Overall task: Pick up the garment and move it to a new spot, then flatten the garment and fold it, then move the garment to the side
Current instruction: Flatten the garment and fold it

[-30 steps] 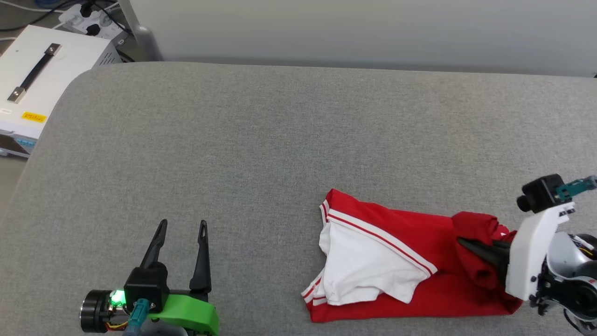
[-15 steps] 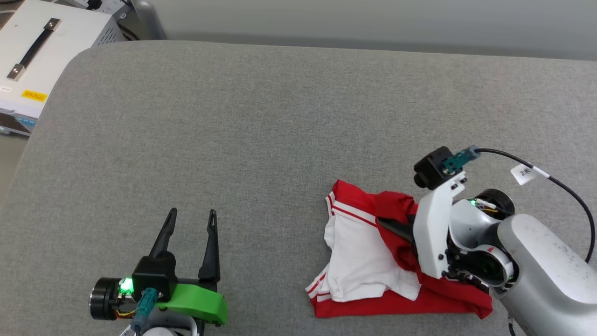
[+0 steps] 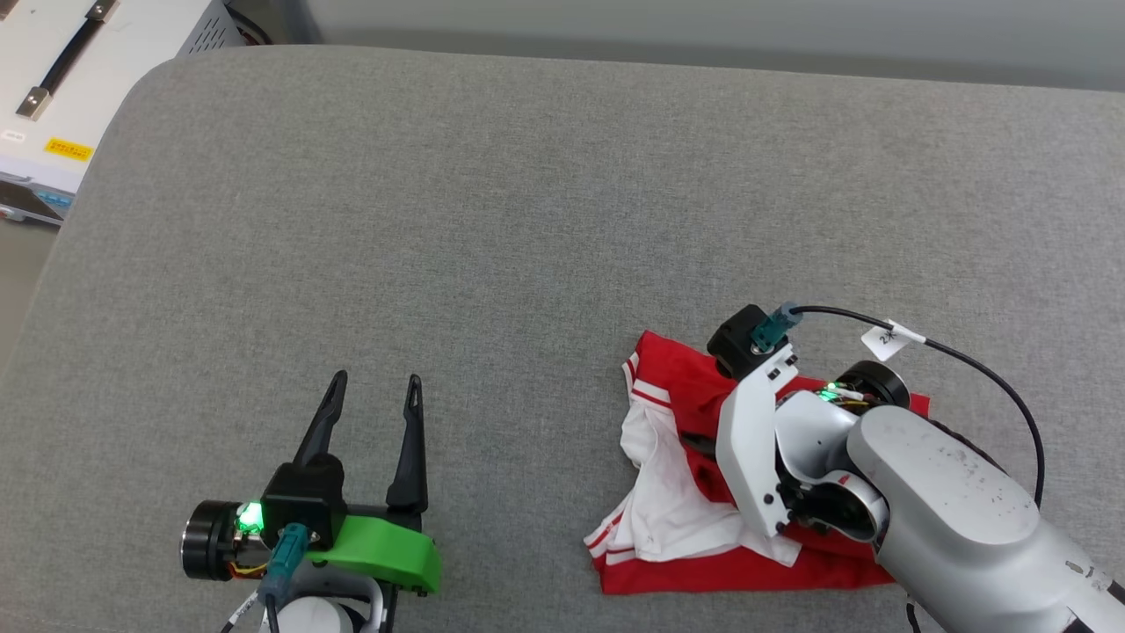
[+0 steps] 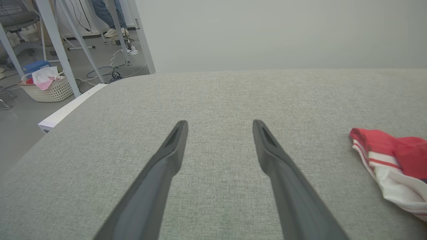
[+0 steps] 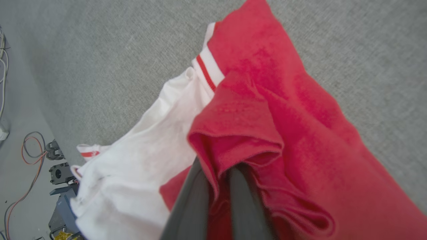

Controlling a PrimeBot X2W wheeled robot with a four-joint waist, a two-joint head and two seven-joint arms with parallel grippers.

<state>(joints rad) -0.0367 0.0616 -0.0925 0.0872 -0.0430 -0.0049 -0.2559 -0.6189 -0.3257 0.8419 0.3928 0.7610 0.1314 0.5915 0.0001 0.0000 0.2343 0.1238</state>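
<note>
Right tool grips one garment; left tool gapes.

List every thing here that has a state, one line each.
garment: partly folded on the grey padded table, one red fold pinched.
left gripper: open, holding nothing, apart from the garment.
right gripper: shut on the garment's red fold.
basket: on the floor, cloth inside.

No legible text, white cable tag too small to read, yellow sticker on white case illegible
</note>
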